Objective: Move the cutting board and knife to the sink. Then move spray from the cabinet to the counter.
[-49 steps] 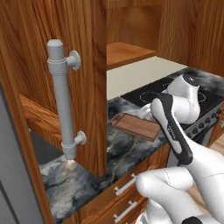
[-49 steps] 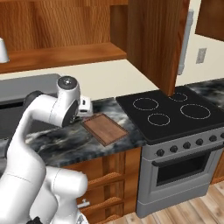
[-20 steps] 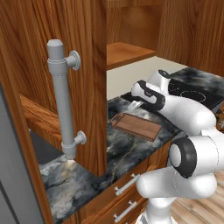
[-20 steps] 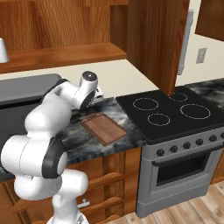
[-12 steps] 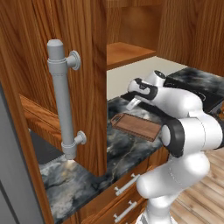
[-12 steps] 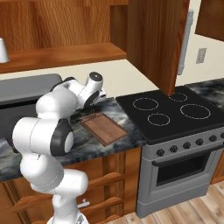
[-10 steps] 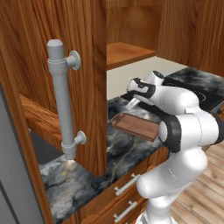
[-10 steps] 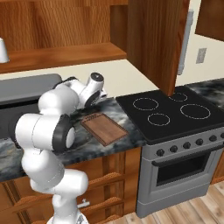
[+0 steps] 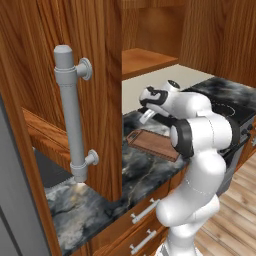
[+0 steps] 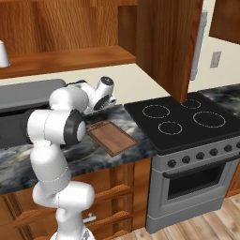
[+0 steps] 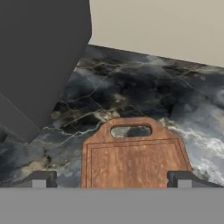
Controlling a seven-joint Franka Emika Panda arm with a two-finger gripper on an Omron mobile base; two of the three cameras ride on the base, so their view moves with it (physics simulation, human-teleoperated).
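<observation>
In the last seconds the arm has moved only a little, and the gripper (image 9: 146, 116) now hangs just above the handle end of the cutting board (image 10: 111, 137). In the hand view the two fingers (image 11: 43, 178) stand wide apart, released, with the board's (image 11: 133, 164) slotted end between them and nothing held. The board lies flat on the dark marble tabletop, beside the sink (image 10: 14, 129), whose dark basin wall (image 11: 39, 57) shows at the upper left of the hand view. I judge that the arm is lining up to grasp the board, so the first step is only starting. The knife I cannot find; it may be hidden behind the arm. The spray (image 10: 3, 54) stands on the cabinet shelf (image 10: 70, 58), not yet touched.
</observation>
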